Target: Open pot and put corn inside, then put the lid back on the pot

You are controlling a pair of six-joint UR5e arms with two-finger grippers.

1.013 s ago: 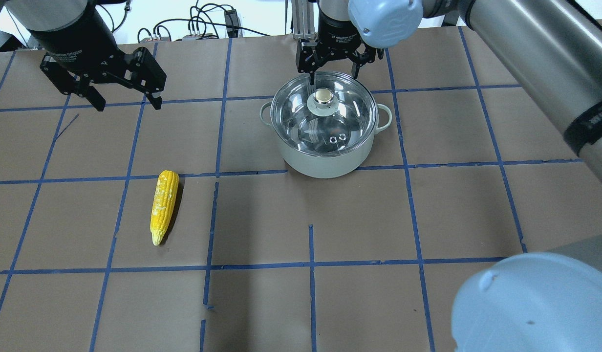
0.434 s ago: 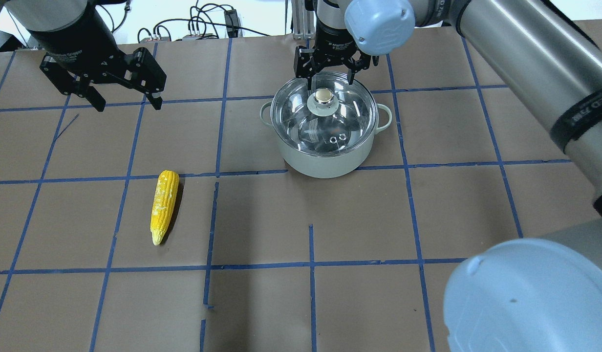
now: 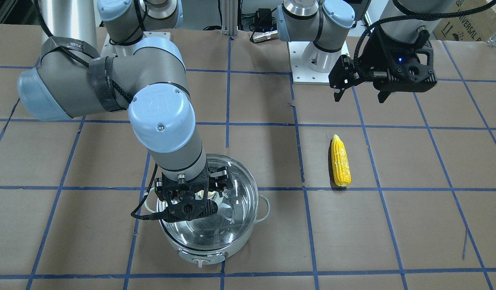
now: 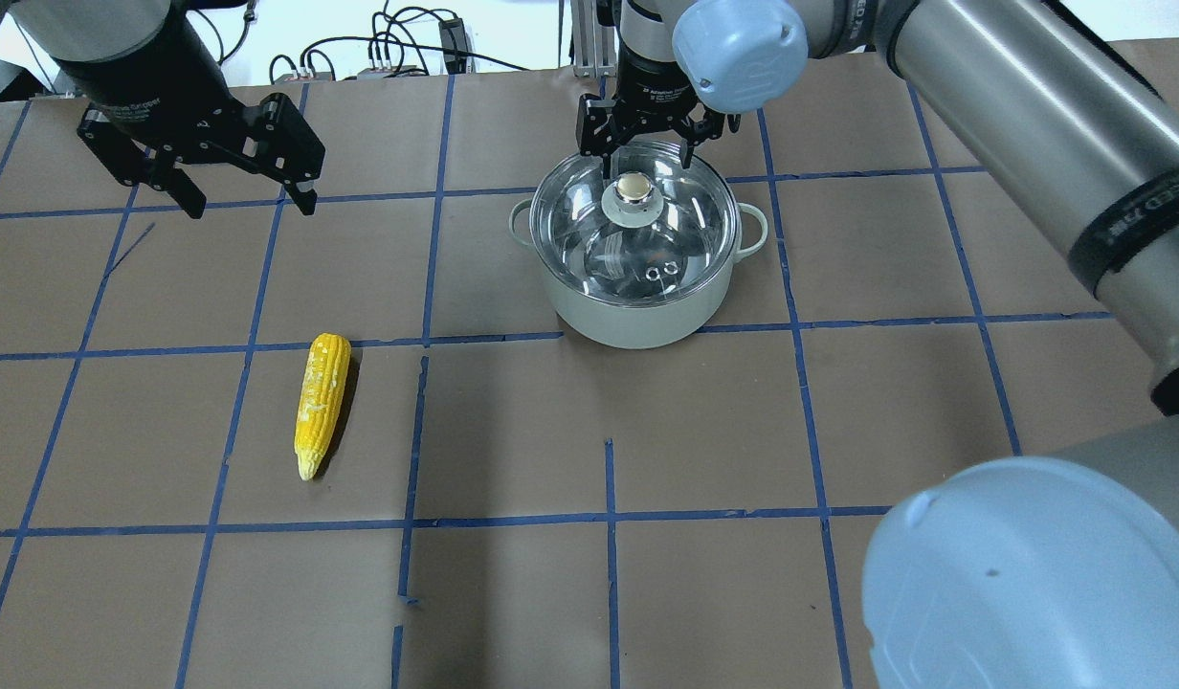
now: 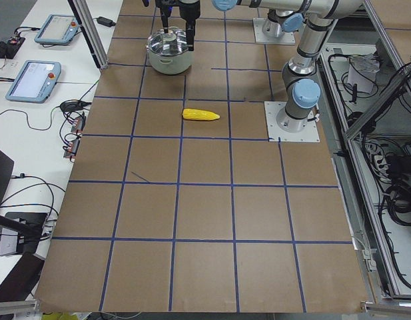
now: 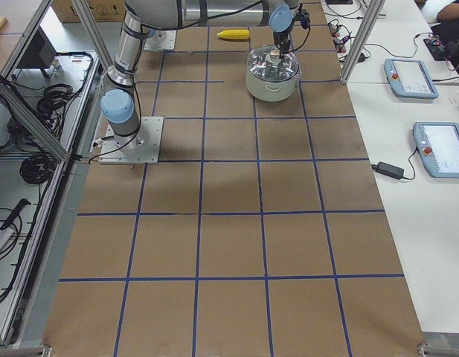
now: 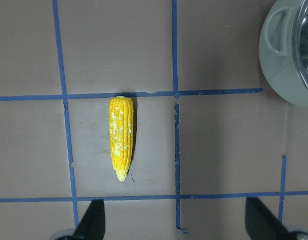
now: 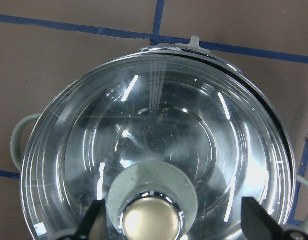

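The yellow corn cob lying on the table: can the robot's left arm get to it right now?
Probably yes. The yellow corn cob lies alone on the table with nothing over or against it, and the left pincer hangs open above the table, holding nothing.

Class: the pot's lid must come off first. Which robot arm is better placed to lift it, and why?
Right. The right gripper hangs open over the knob of the lid; the left gripper, also open, is well off to the side.
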